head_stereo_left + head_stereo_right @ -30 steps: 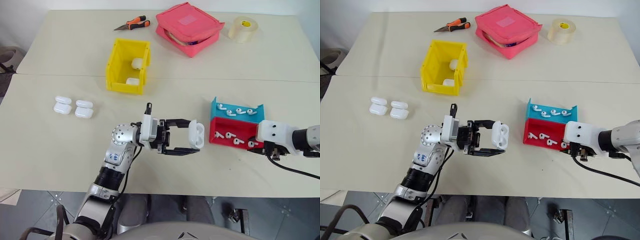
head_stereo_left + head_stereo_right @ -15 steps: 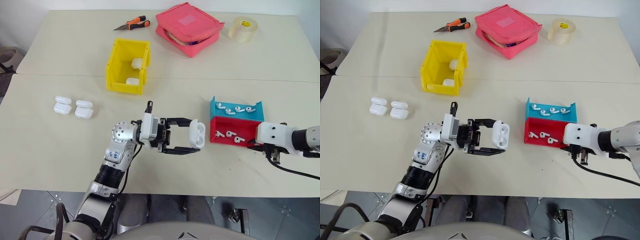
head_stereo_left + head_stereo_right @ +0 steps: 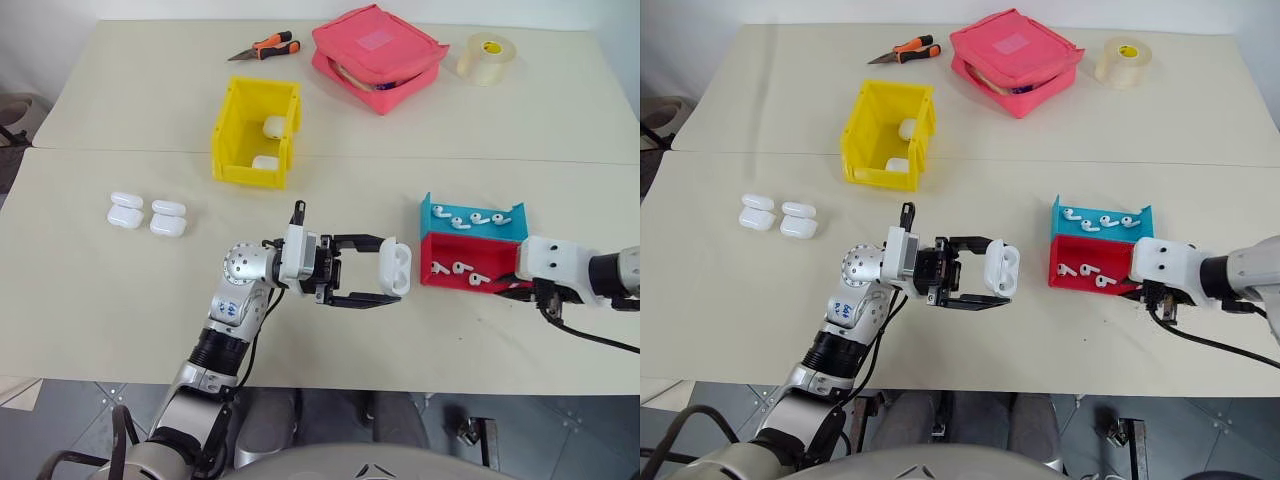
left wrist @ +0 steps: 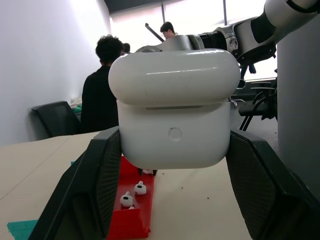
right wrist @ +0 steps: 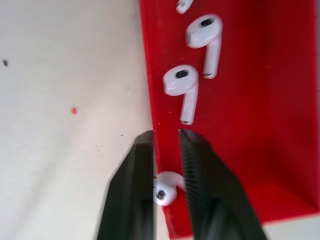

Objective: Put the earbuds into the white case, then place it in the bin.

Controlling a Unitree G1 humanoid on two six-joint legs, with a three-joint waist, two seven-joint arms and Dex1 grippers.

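Beige table [image 3: 120, 300], yellow bin [image 3: 256, 133], pink pouch [image 3: 378, 57], tape roll [image 3: 486, 57], pliers [image 3: 265, 47], trays [image 3: 470, 245]

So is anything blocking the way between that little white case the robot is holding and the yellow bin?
Nothing visible: bare table lies between the glossy white case in the left gripper and the yellow plastic bin.

Pretty bright, even light overhead, soft shadows on the table [image 3: 120, 300]. Wrist views are blurry up close, windows [image 4: 200, 15] blown out.
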